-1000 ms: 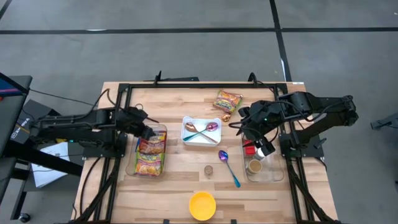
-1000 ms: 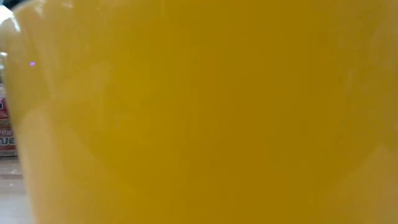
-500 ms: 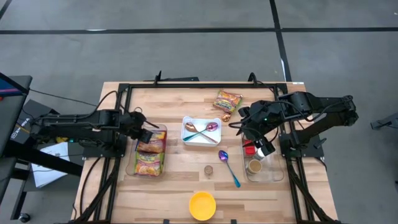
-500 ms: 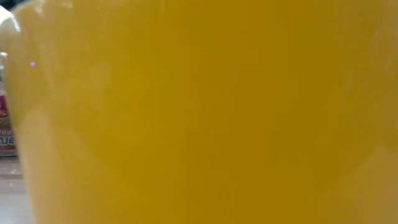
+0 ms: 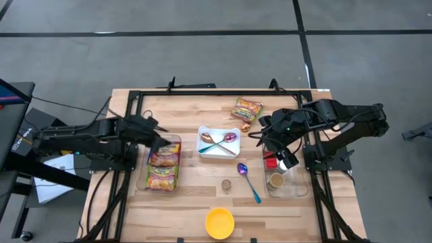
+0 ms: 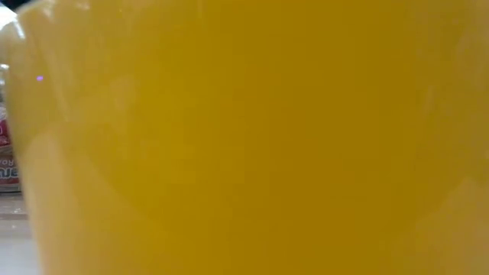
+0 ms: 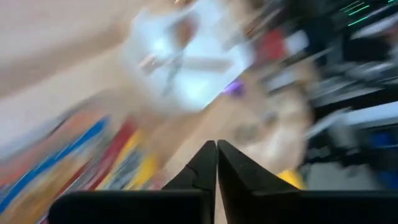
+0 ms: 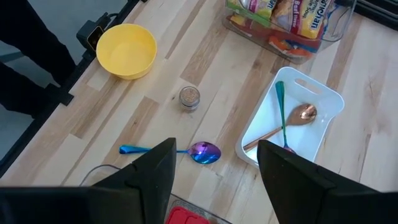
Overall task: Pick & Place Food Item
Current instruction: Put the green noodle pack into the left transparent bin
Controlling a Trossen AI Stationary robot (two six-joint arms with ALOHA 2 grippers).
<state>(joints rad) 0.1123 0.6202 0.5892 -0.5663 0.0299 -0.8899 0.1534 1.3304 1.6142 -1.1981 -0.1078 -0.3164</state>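
Observation:
A yellow-orange food packet [image 5: 248, 109] lies flat on the table's far side. More packets [image 5: 163, 167] lie in a clear bin [image 5: 143, 181] at the left, also in the right wrist view [image 8: 289, 22]. My left gripper [image 5: 160, 140] [image 7: 216, 144] hovers shut over that bin's far end, with nothing between its fingers. My right gripper [image 5: 271, 145] [image 8: 216, 147] hangs open high above the table's right half, holding nothing. Below it lies a purple-blue spoon [image 8: 198, 152].
A white tray [image 5: 202, 150] with two spoons sits mid-table. A small jar [image 5: 227, 183] and a yellow bowl [image 5: 220, 223] stand near the front edge; the bowl [image 6: 244, 137] fills the low view. A clear bin [image 5: 297, 189] at the right holds a cup and a red item.
My left gripper has risen a little over the far end of the packet bin, with its fingers tipping upward. It has stayed shut. The packets have not moved.

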